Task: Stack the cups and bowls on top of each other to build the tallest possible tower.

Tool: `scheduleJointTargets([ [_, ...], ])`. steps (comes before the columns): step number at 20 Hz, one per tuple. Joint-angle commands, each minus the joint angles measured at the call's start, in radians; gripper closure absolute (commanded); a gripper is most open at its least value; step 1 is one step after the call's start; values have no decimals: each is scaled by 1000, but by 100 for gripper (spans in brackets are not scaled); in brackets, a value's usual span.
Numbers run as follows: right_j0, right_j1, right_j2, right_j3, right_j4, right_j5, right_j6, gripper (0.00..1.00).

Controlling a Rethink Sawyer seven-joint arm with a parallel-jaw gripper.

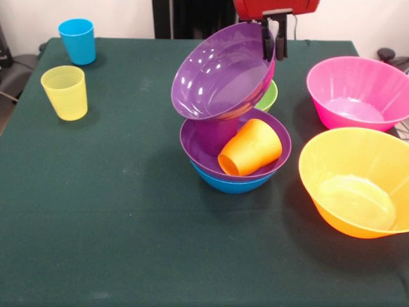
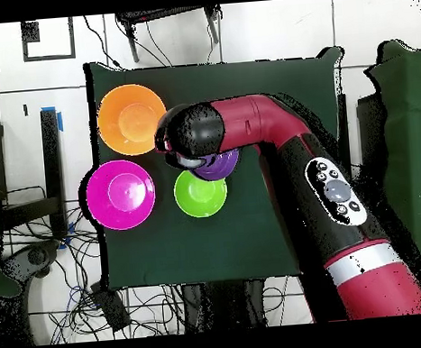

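My gripper (image 1: 273, 46) comes down from the top edge and is shut on the far rim of a tilted purple bowl (image 1: 220, 73), one finger inside and one outside. That bowl leans on a purple cup (image 1: 214, 135) standing in a second purple bowl (image 1: 192, 148), which is nested in the blue bowl (image 1: 233, 184). An orange cup (image 1: 250, 148) lies on its side in the lower purple bowl. The green bowl (image 1: 273, 97) sits just behind the tower. In the overhead view the arm (image 2: 274, 131) hides most of the tower; only a purple edge (image 2: 221, 168) shows.
The pink bowl (image 1: 358, 93) and orange bowl (image 1: 358, 182) stand at the right. A blue cup (image 1: 78, 40) and a yellow cup (image 1: 65, 93) stand upright at the far left. Overhead shows the orange bowl (image 2: 130, 118), pink bowl (image 2: 121, 194) and green bowl (image 2: 200, 192).
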Motion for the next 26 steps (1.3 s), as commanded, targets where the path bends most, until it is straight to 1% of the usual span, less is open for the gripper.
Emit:
scheduleJointTargets([
  [1, 18, 72, -24, -50, -49, -63, -44, 100],
  [8, 13, 74, -24, -74, -45, -31, -58, 100],
  [11, 7, 85, -20, -73, -48, -45, -66, 100],
  [22, -4, 63, -12, -44, -47, -61, -73, 100],
  [26, -10, 70, -9, -39, -45, -68, -75, 100],
])
